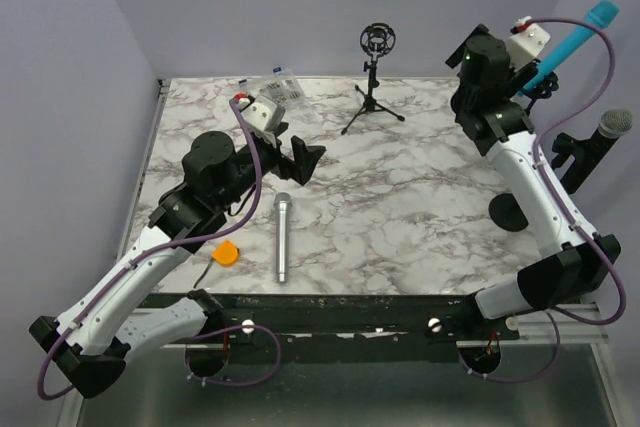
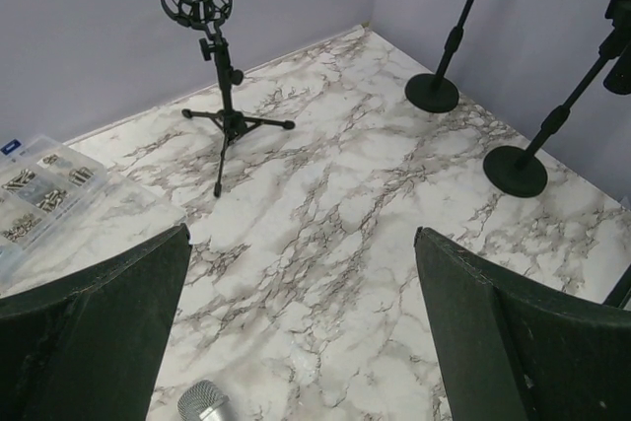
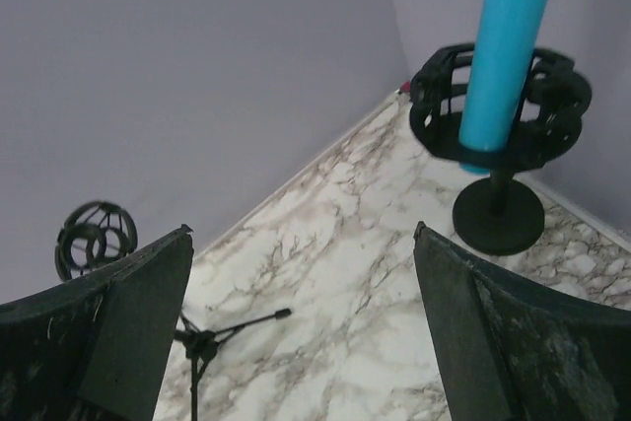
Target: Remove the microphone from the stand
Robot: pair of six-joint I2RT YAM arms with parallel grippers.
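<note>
Item I log: blue microphone (image 3: 505,36), long axis near-upright, seated through the shock mount (image 3: 557,110), upper end cut off at wrist view; right gripper (image 3: 303,234) beside the mount and left gripper (image 2: 303,232) both released, empty.

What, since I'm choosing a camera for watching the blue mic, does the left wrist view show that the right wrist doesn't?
Left wrist only: silver microphone head, clear parts box, second round-base stand. Right wrist only: the barrel of the blue microphone above its mount. Both: that microphone's cage-mount stand, the empty tripod stand, the marble table.
</note>
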